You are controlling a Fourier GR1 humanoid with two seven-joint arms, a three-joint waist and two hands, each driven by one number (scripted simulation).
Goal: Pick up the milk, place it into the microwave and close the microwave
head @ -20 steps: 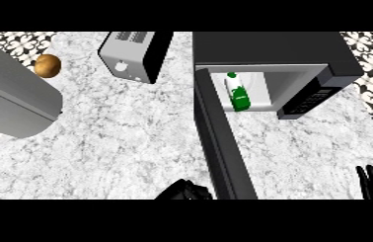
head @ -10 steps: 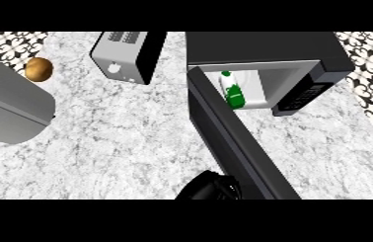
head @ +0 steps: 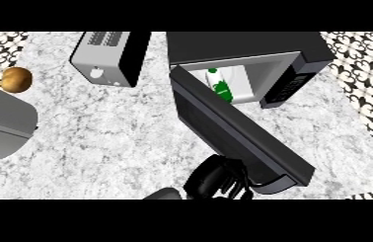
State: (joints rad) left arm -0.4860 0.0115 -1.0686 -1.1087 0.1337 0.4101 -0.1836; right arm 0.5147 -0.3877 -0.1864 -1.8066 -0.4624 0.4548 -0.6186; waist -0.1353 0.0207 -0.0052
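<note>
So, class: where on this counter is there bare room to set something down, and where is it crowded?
Bare: the wide stretch of counter between toaster, grey pot and microwave door; also right of the microwave. Crowded: the door's lower end, where the left hand sits.

Only a small part of the robot shows, low down in the middle of the head view. There is one hand (head: 215,179), and it is black all over. It looks shiny and smooth, with soft grey gleams where the light falls on it. It is made of round, bumpy lumps joined together, and thin black fingers (head: 241,181) stick out from them. Below the hand, right at the lower edge, sits a bit of the forearm (head: 166,193). That bit is grey and rounded, lighter than the hand. Which hand this is cannot be told. No writing, screws or cables can be made out.
</note>
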